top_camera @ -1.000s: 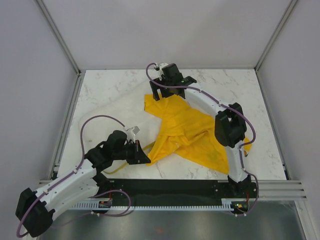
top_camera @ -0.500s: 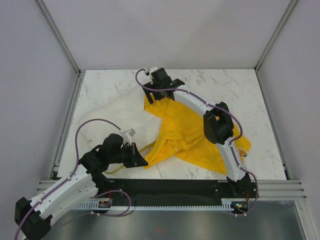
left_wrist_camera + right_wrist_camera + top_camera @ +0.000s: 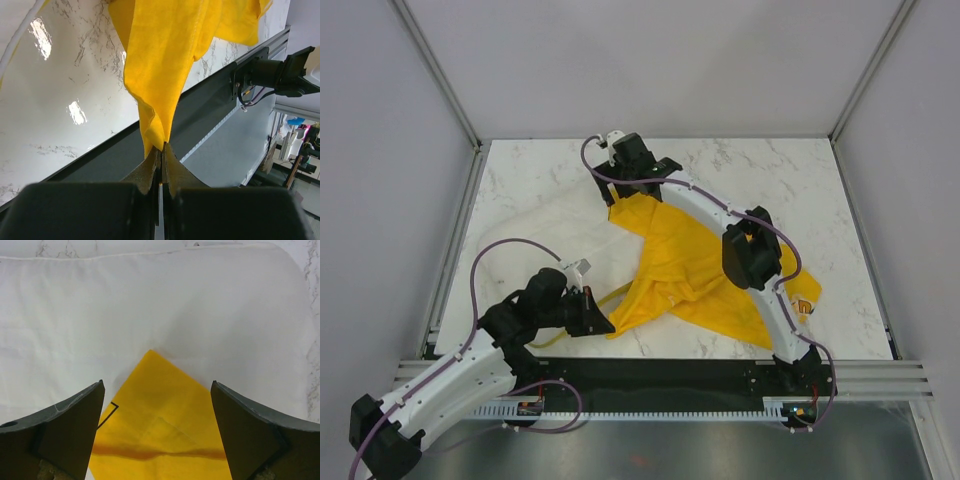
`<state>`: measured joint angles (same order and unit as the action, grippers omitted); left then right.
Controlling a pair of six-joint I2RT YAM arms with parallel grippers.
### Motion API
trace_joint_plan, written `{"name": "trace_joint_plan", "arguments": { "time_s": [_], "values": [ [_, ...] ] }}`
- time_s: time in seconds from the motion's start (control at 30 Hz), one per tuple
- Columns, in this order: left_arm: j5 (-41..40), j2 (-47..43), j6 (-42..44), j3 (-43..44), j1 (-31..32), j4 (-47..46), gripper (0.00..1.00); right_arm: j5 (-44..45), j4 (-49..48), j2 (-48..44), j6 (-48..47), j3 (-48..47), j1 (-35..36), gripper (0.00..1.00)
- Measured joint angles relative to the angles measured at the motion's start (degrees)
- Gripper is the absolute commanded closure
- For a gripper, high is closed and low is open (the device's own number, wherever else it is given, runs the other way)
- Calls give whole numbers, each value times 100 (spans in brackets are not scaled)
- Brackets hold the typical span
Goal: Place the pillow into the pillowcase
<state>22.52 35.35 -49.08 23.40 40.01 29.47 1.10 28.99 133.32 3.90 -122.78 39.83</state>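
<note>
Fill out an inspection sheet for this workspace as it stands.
Surface: white marble table, glossy.
Job's things: pillow lies flat; a corner of the yellow pillowcase rests on it, and the rest is spread rumpled on the table. No insertion seen.
Clutter: nothing seen.
Grippers: left gripper shut on a pillowcase edge; right gripper open over the yellow corner.
Cables: purple cables loop along both arms.
Surroundings: grey walls, metal frame posts, black rail at the near edge.
</note>
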Motion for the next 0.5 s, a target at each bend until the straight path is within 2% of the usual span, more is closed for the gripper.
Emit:
{"name": "trace_joint_plan", "arguments": {
  "time_s": [0.07, 0.1, 0.17, 0.2, 0.27, 0.3, 0.4, 0.5],
  "values": [
    [-2, -26, 0, 0, 0, 13, 98, 26, 20, 160, -42, -96, 55, 17],
    [-4, -37, 0, 0, 0, 17, 98, 39, 31, 249, -66, -142, 83, 33],
    [-7, -52, 0, 0, 0, 22, 98, 116, 90, 433, -129, -205, 133, 46],
    [-11, -52, 0, 0, 0, 26, 98, 168, 109, 501, -120, -210, 151, 60],
    [-17, -52, 0, 0, 0, 33, 98, 254, 140, 535, -146, -240, 179, 76],
    [-24, -50, 0, 0, 0, 42, 98, 323, 177, 535, -140, -282, 197, 87],
    [-79, -20, 2, 2, 0, 46, 98, 662, 260, 507, -151, -507, 232, 100],
    [-138, 33, 4, 39, 0, 59, 98, 1043, 326, 326, -164, -590, 179, 100]
  ]
}}
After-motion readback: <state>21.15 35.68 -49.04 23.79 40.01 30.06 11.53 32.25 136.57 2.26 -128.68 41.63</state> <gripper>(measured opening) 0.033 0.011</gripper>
